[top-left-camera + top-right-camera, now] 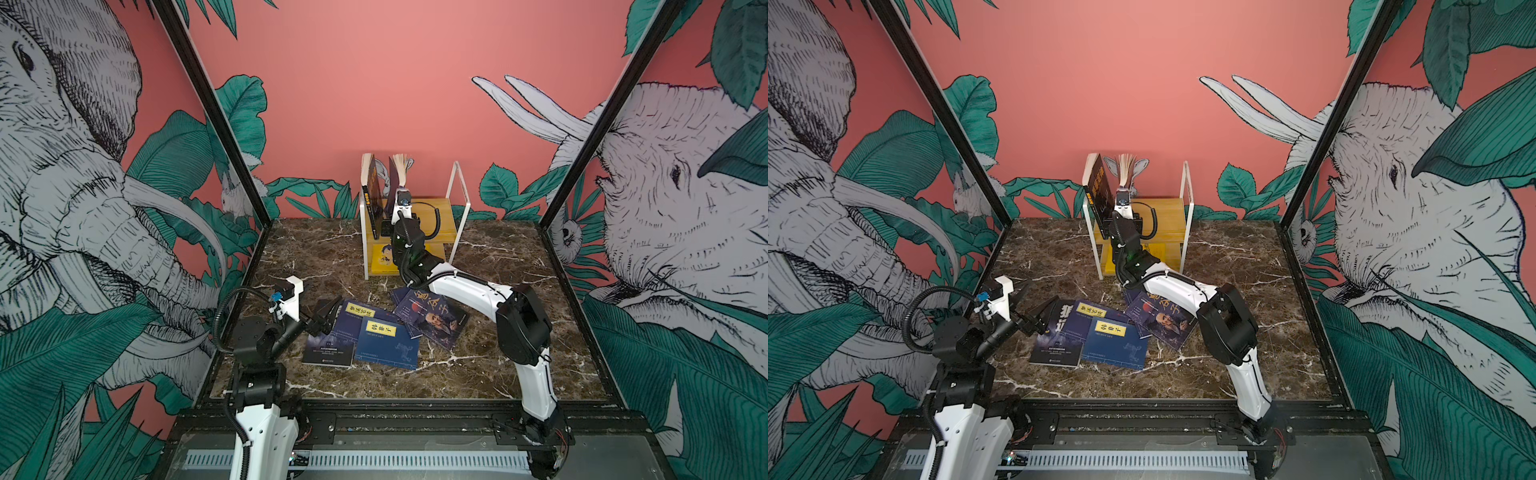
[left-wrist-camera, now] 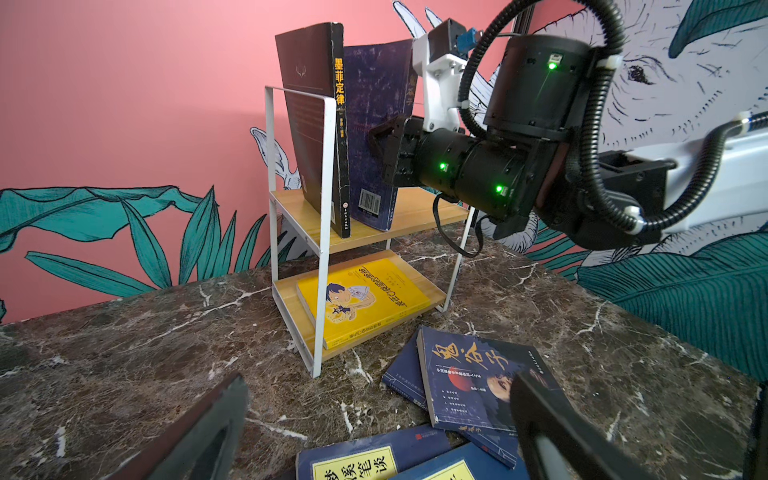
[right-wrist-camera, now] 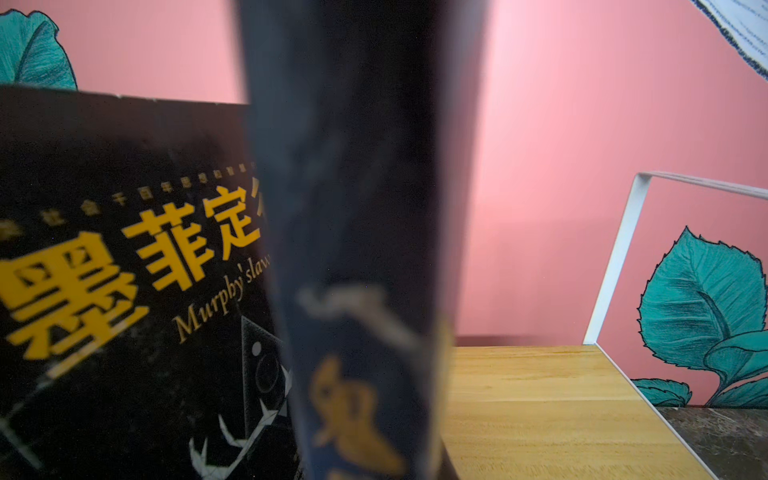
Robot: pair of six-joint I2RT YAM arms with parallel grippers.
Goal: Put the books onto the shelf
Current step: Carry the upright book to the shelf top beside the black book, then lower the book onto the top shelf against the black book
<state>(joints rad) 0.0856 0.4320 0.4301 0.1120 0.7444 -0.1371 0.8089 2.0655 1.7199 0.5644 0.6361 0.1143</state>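
Right gripper (image 2: 380, 143) clamps the purple book (image 2: 374, 95) upright on the shelf (image 2: 419, 209) beside the dark book (image 2: 307, 104); left gripper (image 1: 326, 316) gapes.

a plain coral-pink back wall (image 1: 374, 83) closes the cell. the side panels carry a printed mural: a grey line-drawn left elephant (image 1: 62, 166) and a right animal (image 1: 685, 187) among broad teal leaves (image 1: 241, 112). white rabbit ears (image 1: 536, 112) reach across the pink. slanting black frame posts (image 1: 216, 120) mark the corners. the marble tabletop (image 1: 478, 365) is dark brown with white veins, evenly lit. a white slotted strip (image 1: 374, 459) runs along the front.
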